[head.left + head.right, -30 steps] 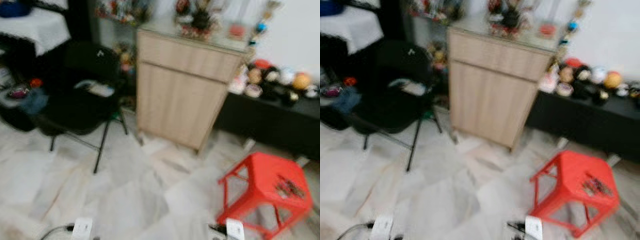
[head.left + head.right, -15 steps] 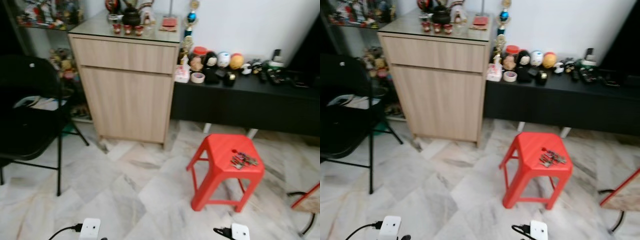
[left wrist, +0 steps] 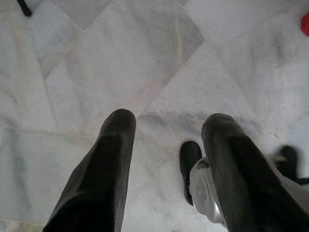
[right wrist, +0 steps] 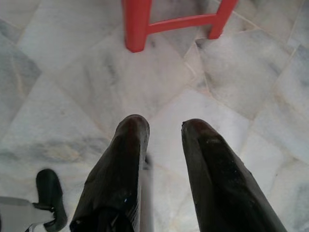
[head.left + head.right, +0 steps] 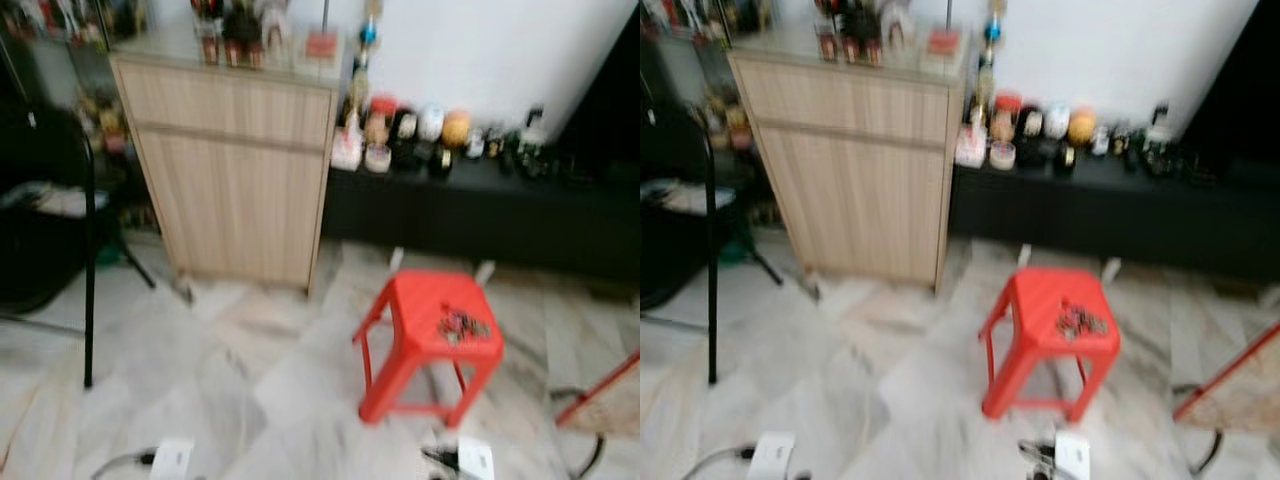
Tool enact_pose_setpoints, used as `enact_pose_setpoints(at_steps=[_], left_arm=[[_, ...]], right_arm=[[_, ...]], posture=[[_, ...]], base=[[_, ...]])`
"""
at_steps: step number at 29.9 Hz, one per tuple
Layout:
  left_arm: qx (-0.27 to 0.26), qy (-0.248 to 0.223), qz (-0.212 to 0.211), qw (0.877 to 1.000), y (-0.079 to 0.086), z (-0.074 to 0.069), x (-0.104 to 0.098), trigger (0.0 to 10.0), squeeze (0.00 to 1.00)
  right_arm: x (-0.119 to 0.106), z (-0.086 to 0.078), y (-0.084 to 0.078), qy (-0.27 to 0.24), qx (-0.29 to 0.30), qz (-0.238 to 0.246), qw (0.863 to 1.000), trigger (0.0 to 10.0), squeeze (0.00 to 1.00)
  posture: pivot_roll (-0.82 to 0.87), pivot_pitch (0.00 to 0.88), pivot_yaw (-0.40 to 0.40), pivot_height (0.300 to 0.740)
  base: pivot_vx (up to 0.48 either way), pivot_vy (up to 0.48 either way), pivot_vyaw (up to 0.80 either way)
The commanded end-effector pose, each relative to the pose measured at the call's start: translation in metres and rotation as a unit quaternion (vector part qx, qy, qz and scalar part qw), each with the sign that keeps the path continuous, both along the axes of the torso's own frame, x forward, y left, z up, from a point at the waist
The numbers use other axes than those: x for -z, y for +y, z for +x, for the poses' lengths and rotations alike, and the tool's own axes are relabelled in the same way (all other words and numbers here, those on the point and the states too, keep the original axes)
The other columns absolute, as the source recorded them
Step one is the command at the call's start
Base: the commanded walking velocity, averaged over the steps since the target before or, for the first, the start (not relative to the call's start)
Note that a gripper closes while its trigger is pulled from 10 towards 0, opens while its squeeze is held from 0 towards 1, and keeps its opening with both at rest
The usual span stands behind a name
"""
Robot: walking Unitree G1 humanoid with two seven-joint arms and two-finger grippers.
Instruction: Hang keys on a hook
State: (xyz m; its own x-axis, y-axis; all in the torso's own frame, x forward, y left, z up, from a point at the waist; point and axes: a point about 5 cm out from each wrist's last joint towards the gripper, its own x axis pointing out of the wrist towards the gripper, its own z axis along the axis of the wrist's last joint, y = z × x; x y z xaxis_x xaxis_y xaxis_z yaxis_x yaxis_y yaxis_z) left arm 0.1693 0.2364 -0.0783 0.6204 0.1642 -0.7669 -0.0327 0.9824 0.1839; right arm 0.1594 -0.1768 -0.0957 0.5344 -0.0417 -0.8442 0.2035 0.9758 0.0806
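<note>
A bunch of keys lies on top of a red plastic stool standing on the marble floor, right of centre in the eye views. The stool's red legs appear ahead of my right gripper, which hangs over the floor with its black fingers apart and nothing between them. My left gripper also hangs above the floor, open and empty. The eye views are blurred.
A light wooden cabinet with ornaments on top stands at the back left, beside a low black bench crowded with small items. A black folding chair is at the left. A cable lies on the floor at the lower right.
The camera has swung right: the cabinet shifted left, and the stool with the keys came to right of centre. The picture went from sharp to blurred.
</note>
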Motion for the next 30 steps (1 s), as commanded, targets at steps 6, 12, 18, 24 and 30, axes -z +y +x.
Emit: enact_pose_setpoints(at_steps=[6,12,18,24,30], left_arm=[[-0.009,-0.006,-0.02,1.0,-0.012,-0.001,0.003,10.0,0.0],[-0.023,-0.023,-0.044,0.999,-0.013,0.004,0.001,10.0,0.0],[-0.016,-0.027,-0.043,0.999,-0.014,0.007,-0.001,10.0,0.0],[-0.014,-0.029,-0.043,0.999,-0.015,0.008,-0.001,10.0,0.0],[-0.009,-0.034,-0.045,0.998,-0.017,0.011,-0.002,10.0,0.0]], right_arm=[[-0.001,0.0,-0.01,-0.007,0.009,-0.015,1.0,10.0,0.0],[-0.002,0.001,-0.01,-0.011,0.01,-0.015,1.0,10.0,0.0],[-0.002,0.001,-0.011,-0.013,0.003,-0.026,1.0,10.0,0.0],[-0.002,0.001,-0.011,-0.014,0.004,-0.026,1.0,10.0,0.0],[-0.002,0.001,-0.012,-0.014,0.005,-0.033,0.999,10.0,0.0]], posture=[[0.11,0.0,-0.099,0.74],[0.11,0.0,-0.098,0.74],[0.11,0.0,-0.094,0.74],[0.1,0.0,-0.09,0.74],[0.11,0.0,-0.091,0.74]], base=[[0.0,0.0,0.0],[0.0,0.0,0.0],[0.086,0.0,0.0],[0.264,0.0,0.0],[0.316,0.0,0.0]])
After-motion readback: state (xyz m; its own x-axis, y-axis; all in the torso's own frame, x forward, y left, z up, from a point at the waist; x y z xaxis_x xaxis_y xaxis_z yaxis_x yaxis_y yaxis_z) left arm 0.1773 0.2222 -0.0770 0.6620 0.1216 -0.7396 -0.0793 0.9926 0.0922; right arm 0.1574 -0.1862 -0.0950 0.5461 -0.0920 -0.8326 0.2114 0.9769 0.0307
